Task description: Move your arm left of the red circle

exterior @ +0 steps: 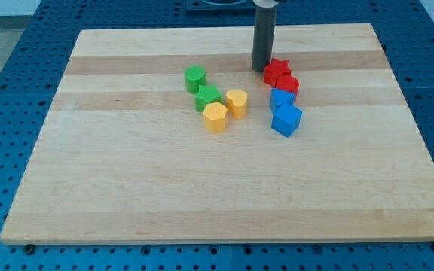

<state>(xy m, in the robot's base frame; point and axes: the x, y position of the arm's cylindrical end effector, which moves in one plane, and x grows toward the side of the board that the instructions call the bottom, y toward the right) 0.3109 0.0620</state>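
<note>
A pale wooden counter (pixel 126 188) is sitting on blue pegboard (pixel 6 45). My tip (pixel 261 70) is resting just beside the red star (pixel 276 71), on the view's left, above the red circle (pixel 288 85) (no pincer here, just a rod). Blue, yellow and green blocks are clustering nearby.

Lab bench, blue perforated table (pixel 6 45), wooden board (pixel 224 188)

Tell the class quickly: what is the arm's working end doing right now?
My tip: a bare rod, no hand, holding nothing; it rests just left of the red star, above-left of the red circle.
</note>
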